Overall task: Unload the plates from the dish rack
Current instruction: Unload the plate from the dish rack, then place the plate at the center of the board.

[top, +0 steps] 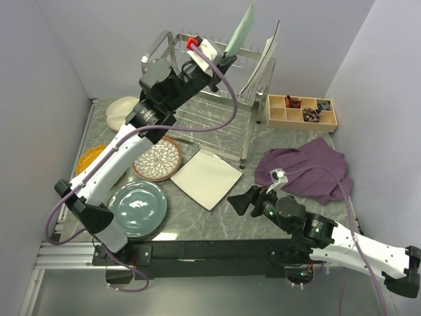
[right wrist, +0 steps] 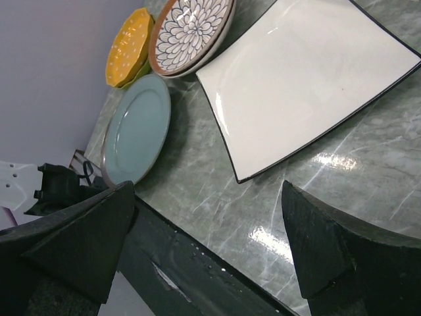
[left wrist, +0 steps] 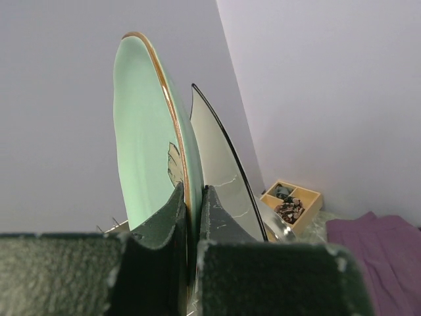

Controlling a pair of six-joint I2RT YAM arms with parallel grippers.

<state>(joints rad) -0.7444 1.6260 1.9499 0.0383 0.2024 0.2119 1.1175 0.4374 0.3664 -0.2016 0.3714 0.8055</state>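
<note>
My left gripper (top: 225, 58) (left wrist: 192, 191) is shut on the lower rim of a pale green plate (top: 242, 29) (left wrist: 141, 131), holding it upright above the dish rack (top: 197, 112). A dark-rimmed cream plate (top: 263, 66) (left wrist: 217, 151) stands in the rack just to the right of it. On the table lie a white square plate (top: 207, 178) (right wrist: 309, 79), a brown petal-patterned plate (top: 158, 159) (right wrist: 194, 26), a grey-blue plate (top: 137, 209) (right wrist: 135, 128), an orange-yellow plate (top: 89, 158) (right wrist: 128, 46) and a cream plate (top: 122, 108). My right gripper (top: 240, 201) (right wrist: 208, 191) hovers open and empty near the square plate's front corner.
A wooden compartment tray (top: 301, 112) (left wrist: 293, 204) sits at the back right, beside the rack. A crumpled purple cloth (top: 306, 168) (left wrist: 381, 250) lies in front of it. Walls close in the left, back and right sides.
</note>
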